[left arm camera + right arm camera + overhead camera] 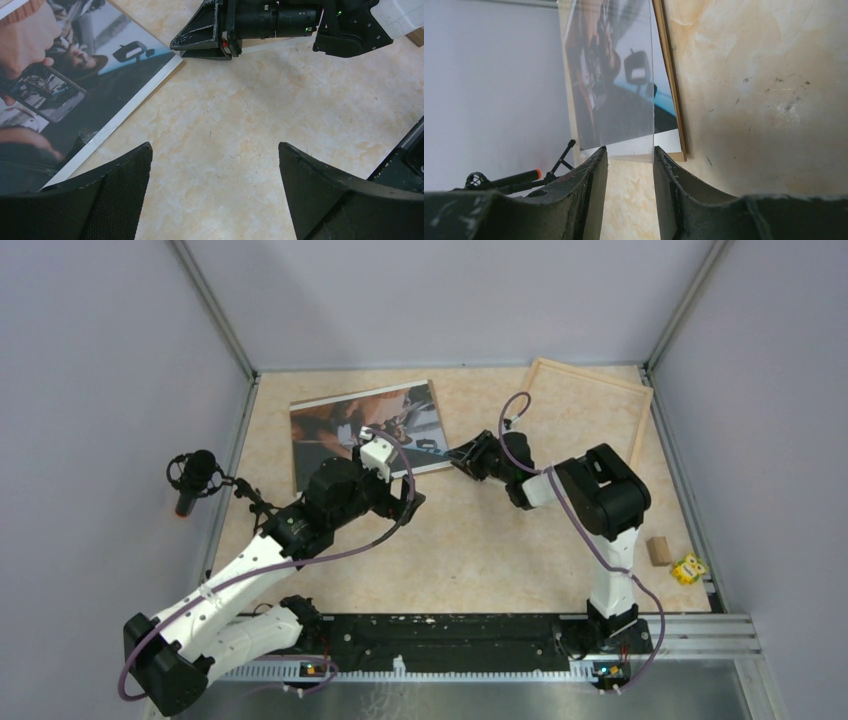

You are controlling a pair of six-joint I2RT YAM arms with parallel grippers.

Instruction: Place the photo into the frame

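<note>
Evidently the pick-up of the print is the step in hand. The large thin rectangular photo (365,425), a dark picture with orange-brown and white patches and a narrow white border, lies face up at the far left of the beige marbled worktop (480,550). The edge of a plain brown board (671,100) shows along one side of it, apparently underneath. The large rectangular frame of thin pale wooden strips (596,375) lies well apart at the far right, with nothing in it.

The right gripper (630,150) is at the photo's near right corner. Its jaws stand part-way apart on either side of the white-bordered corner, and the gap looks wider than the sheet, so I judge it not yet pinched. The left gripper (214,150) is spread wide and holds nothing, hovering over bare worktop just beside the photo's edge.

The next move calls for a firm pinch on the thin corner alone, leaving the board behind. A level carry across to the frame would follow.
</note>
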